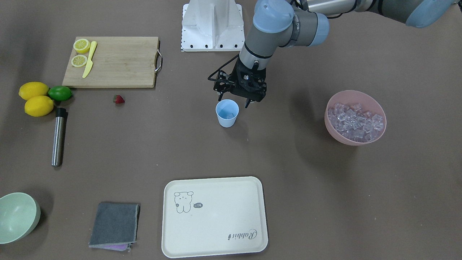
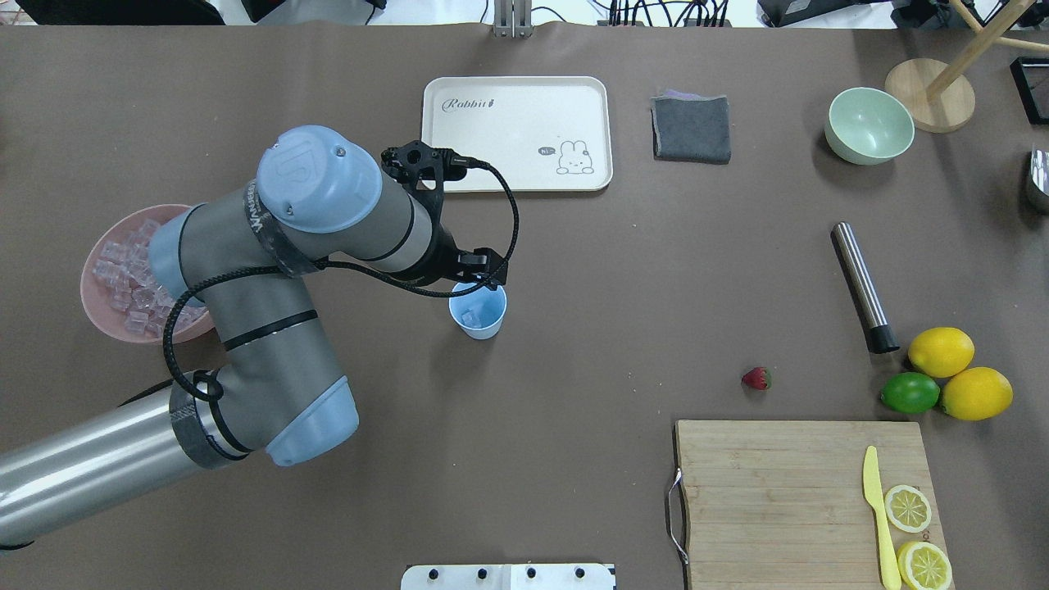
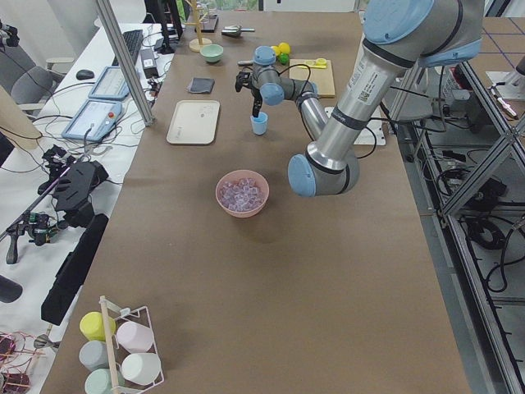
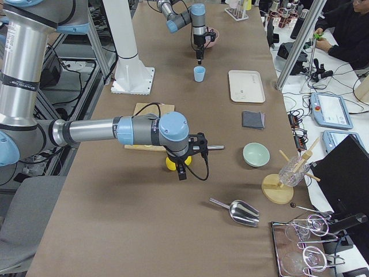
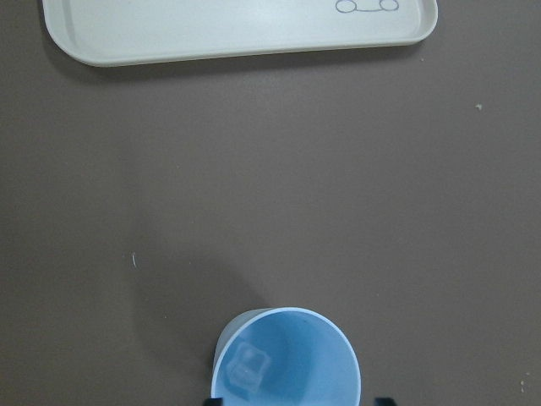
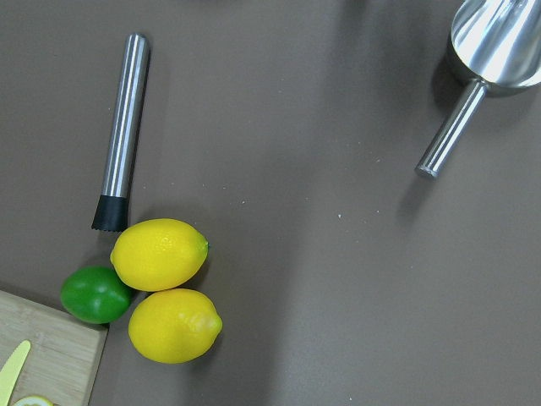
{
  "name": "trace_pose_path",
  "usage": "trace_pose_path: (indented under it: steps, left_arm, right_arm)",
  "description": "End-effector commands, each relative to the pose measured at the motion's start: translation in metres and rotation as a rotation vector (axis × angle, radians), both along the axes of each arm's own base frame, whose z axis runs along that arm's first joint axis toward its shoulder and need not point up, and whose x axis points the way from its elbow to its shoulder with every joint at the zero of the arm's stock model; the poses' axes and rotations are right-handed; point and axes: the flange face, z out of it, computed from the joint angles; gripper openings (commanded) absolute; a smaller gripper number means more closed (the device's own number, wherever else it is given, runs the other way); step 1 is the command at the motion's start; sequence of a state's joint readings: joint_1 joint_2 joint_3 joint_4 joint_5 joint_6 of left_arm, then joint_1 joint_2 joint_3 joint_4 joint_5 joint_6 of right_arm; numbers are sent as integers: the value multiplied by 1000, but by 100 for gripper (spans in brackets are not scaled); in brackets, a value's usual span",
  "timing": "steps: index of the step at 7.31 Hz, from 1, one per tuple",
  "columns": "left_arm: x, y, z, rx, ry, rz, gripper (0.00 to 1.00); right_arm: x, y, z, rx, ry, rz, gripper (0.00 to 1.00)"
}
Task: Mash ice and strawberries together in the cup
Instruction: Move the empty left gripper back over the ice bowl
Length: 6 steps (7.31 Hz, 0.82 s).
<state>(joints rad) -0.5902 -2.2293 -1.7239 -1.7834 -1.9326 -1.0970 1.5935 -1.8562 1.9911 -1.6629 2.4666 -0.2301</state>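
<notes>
Tabletop (image 1: pixel 296 169): cup (image 1: pixel 227 115) seemingly just beneath left hand (image 1: pixel 233 102).

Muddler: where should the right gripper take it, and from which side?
Probably the bare steel mid-shaft of the muddler, from straight above, jaws across its width. It lies flat, and its black end sits close to a lemon.

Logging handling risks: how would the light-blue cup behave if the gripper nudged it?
The light-blue cup looks like thin plastic and shows just one ice cube, so it is probably light and easily shoved. It tapers to a narrow base, so a high nudge may tip it.
</notes>
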Motion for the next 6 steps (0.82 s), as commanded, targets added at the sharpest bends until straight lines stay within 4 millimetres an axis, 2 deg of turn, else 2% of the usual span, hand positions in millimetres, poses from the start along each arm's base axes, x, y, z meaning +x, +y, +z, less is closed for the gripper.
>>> trace_pose_path:
  steps: [1, 2, 3, 4, 5, 6]
  left_arm:
    - [-68, -20, 49, 63, -49, 51, 96]
    - [-119, -33, 86, 53, -59, 77, 96]
    - [-165, -36, 128, -19, -66, 76, 93]
    - [-204, -22, 173, -58, -97, 64, 90]
    - [-229, -4, 211, -44, -144, 76, 90]
    - [-237, 6, 240, -85, -164, 71, 95]
  right_arm:
    - [0, -1, -1, 5, 0, -1, 100]
    - [0, -1, -4, 9, 2, -1, 100]
    - [0, -1, -4, 9, 2, -1, 100]
    - [0, -1, -4, 10, 2, 1, 100]
    - [0, 0, -4, 8, 2, 0, 100]
    - [0, 0, -4, 8, 2, 1, 100]
